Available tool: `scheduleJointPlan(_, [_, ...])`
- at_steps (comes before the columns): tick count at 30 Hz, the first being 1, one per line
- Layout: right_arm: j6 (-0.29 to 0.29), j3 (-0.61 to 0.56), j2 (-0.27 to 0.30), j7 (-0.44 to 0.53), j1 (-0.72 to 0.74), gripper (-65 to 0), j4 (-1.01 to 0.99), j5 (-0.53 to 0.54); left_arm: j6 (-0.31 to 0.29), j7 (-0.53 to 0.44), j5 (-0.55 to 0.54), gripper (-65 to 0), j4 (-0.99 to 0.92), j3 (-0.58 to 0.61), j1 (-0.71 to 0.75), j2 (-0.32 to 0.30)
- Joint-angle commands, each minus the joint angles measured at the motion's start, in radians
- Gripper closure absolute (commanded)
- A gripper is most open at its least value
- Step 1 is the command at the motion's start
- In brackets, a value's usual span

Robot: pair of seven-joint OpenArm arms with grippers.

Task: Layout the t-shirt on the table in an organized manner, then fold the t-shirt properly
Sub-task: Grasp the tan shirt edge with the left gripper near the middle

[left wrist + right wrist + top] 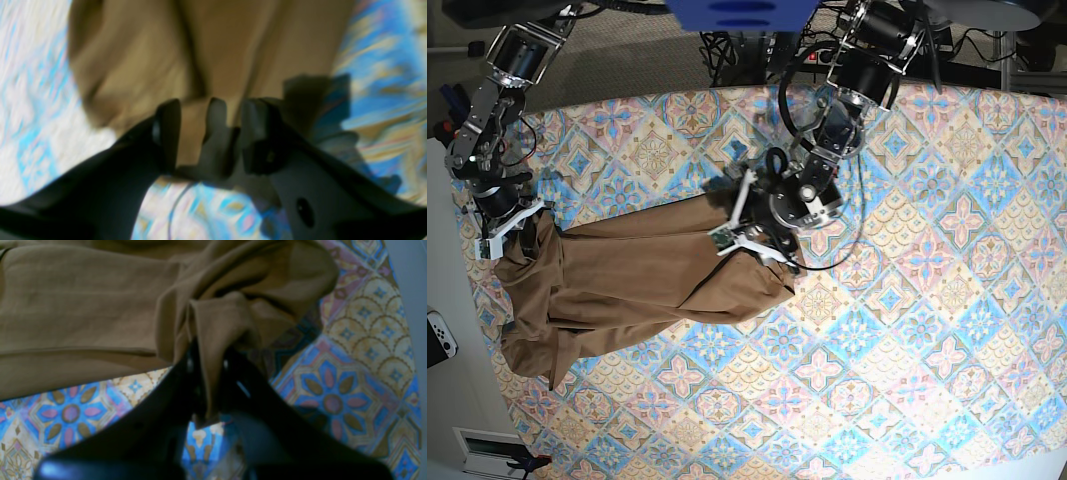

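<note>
Where the base view shows the whole scene, the shirt (637,285) lies crumpled and stretched sideways across the left half of the table (947,300), one end bunched at the left edge and the other reaching towards the table's middle. It is not laid flat: long folds run its length and the left end hangs in a heap.

The right gripper (208,373) stands at the table's left edge. In its wrist view the jaws are closed on a pinch of shirt, with a strip of cloth running down between them and showing below. The gathered cloth rises from the table around the grip.

The left gripper (206,133) is at the shirt's other end, near the middle of the table. Its wrist view is blurred. The jaws stand apart with a fold of shirt (213,60) between them, and a dark shadow on the cloth is seen in the gap. Whether either jaw presses on the cloth cannot be told from this view.

Patterned table cloth shows on both sides of the shirt.
</note>
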Motion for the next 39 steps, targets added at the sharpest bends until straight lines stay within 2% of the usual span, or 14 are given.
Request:
scheduleJointPlan(1, [0.004,0.006,0.018,0.023,0.013,0.0,0.021,0.018,0.006,-0.007,0.005,-26.9,0.01,-0.005,-0.019,0.001])
scheduleJointPlan(19, [0.004,0.006,0.018,0.023,0.013,0.0,0.021,0.018,0.006,-0.009,0.005,-26.9,-0.144,-0.011,-0.079,-0.006])
scheduleJointPlan(39, [0.004,0.006,0.018,0.023,0.013,0.0,0.021,0.018,0.006,-0.009,0.005,-26.9,-0.147,-0.004,-0.037,0.0])
